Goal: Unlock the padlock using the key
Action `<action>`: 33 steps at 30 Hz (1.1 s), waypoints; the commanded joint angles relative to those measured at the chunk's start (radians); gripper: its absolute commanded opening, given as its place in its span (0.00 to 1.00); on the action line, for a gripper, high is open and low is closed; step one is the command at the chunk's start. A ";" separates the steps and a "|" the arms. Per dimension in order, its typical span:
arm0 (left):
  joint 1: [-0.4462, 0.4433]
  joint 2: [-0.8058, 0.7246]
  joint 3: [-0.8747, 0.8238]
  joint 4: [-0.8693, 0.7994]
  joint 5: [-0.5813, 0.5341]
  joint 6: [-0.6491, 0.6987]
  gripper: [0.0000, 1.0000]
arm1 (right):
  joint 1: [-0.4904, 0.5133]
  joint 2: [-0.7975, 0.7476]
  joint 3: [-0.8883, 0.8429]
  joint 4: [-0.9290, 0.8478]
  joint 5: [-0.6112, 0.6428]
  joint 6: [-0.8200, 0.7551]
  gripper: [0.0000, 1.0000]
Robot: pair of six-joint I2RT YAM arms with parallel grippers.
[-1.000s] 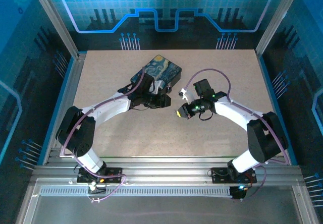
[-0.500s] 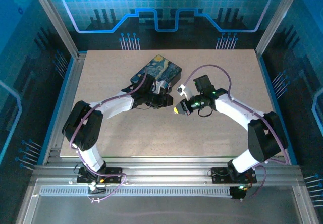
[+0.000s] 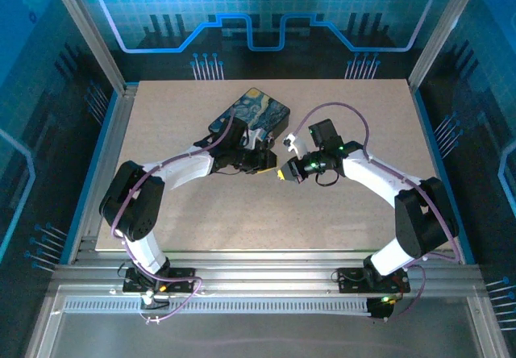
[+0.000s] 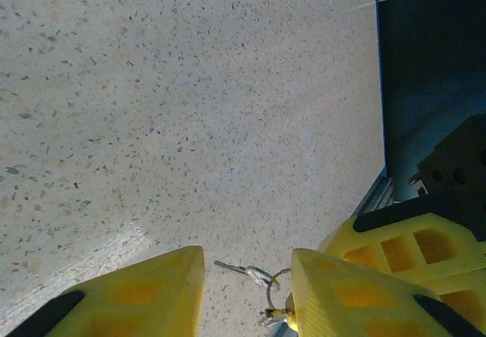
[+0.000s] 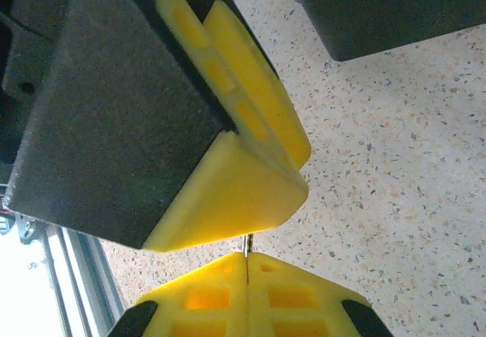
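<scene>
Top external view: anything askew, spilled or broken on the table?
Only the rectangular box with the blue-and-yellow swirl print sits skewed on the speckled beige table, not square to its edges. No spill or damage visible.

Both arms are bending inward over the speckled table, meeting near frame centre. The left gripper is pointing right and the right gripper is pointing left, tips sitting nose to nose; contact is too small to judge. Yellow is showing at the right gripper's tip. A box with a swirling blue-and-yellow lid is lying at upper centre, just above the left gripper.
</scene>
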 commanded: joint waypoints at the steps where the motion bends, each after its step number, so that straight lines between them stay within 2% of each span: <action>1: 0.010 0.010 0.011 -0.017 0.040 -0.029 0.35 | -0.012 0.012 0.002 0.040 0.013 0.018 0.02; 12: 0.011 0.037 0.014 -0.002 0.045 -0.107 0.29 | 0.026 0.008 -0.017 0.123 0.114 0.028 0.02; 23: 0.016 0.036 0.003 0.015 0.036 -0.122 0.21 | 0.042 0.061 -0.007 0.183 0.049 0.066 0.02; 26: 0.021 0.031 -0.007 0.019 0.030 -0.119 0.15 | 0.039 0.076 0.001 0.183 0.021 0.072 0.03; 30: 0.029 0.022 -0.021 0.023 0.023 -0.118 0.08 | 0.033 0.097 0.010 0.182 -0.010 0.084 0.06; 33: 0.037 0.010 -0.030 0.024 0.015 -0.122 0.04 | 0.027 0.103 0.014 0.171 -0.012 0.086 0.12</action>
